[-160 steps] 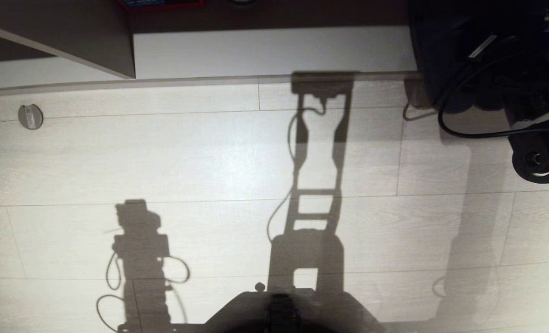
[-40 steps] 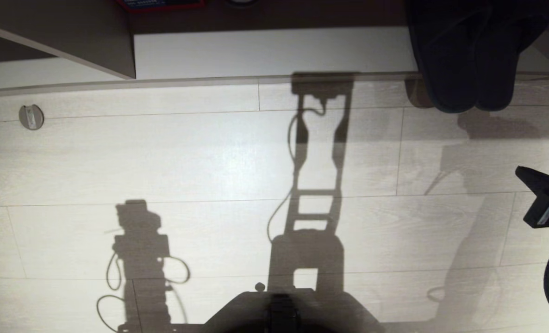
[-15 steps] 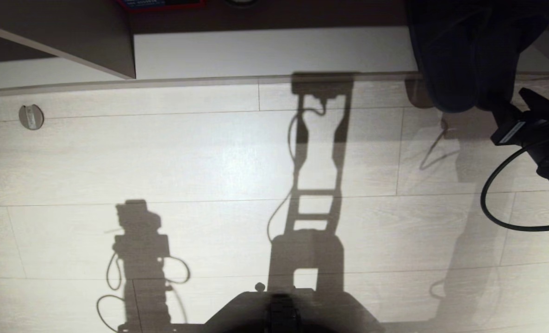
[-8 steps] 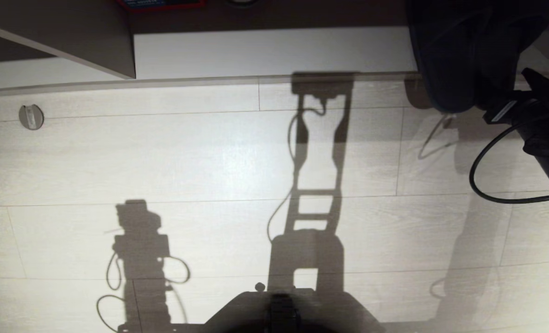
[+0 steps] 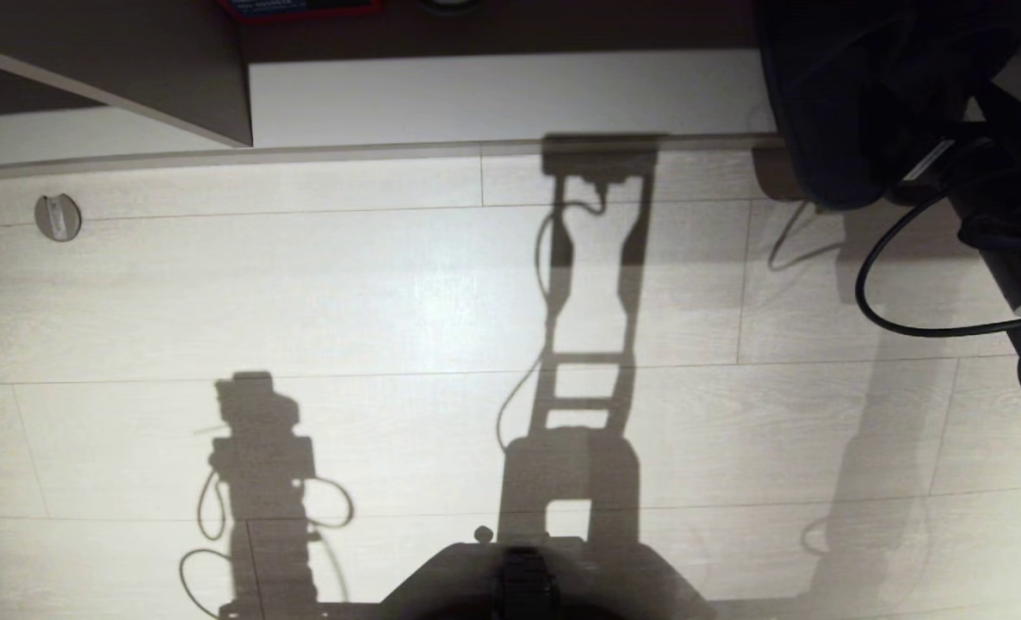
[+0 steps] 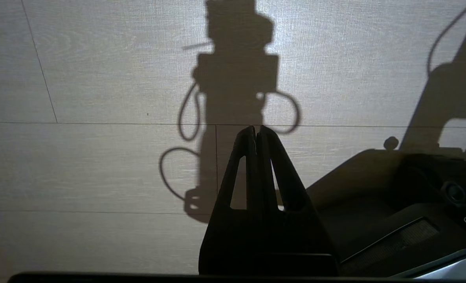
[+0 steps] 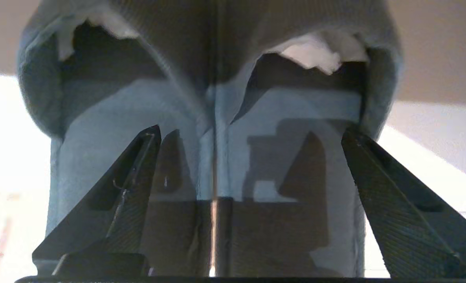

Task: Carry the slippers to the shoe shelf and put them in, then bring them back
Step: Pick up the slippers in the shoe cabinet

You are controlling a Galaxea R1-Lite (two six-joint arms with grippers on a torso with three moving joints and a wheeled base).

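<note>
Two slippers (image 7: 213,118) side by side between the right claw's (image 7: 248,133) wide-spread, empty fingers.

Matte dark cloth slippers (image 7: 213,118); pale wood-grain floor (image 5: 390,293) with soft sheen.

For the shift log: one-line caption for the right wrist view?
Right gripper open, fingers spread over the side-by-side slippers lying on the shelf.
</note>
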